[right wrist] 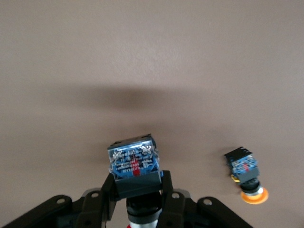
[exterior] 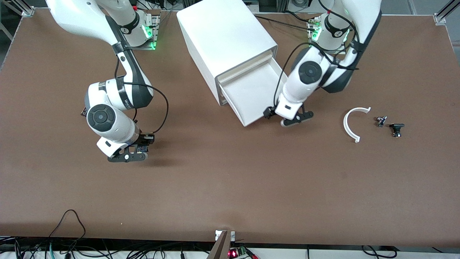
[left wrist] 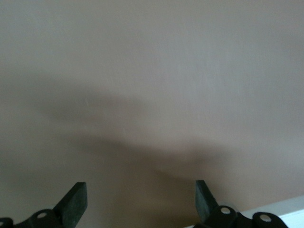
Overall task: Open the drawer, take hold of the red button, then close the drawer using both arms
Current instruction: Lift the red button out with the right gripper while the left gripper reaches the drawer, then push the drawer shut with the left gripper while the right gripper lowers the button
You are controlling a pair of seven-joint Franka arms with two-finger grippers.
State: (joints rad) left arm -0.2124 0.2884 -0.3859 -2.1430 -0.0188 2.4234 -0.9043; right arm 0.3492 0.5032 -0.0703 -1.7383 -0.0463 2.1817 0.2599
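With the right gripper jaws pinching the button, the left gripper, jaws spread beside the open drawer, should push its front squarely.

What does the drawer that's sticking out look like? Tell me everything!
The drawer is a wide, shallow white tray that looks like smooth plastic. It is pulled well out of the white cabinet, so it stands open, slanting toward the front camera and the left arm's end of the table. Nothing shows inside it, only its bare white floor and low walls. The left hand hangs open just beside its front corner; whether they touch cannot be told.
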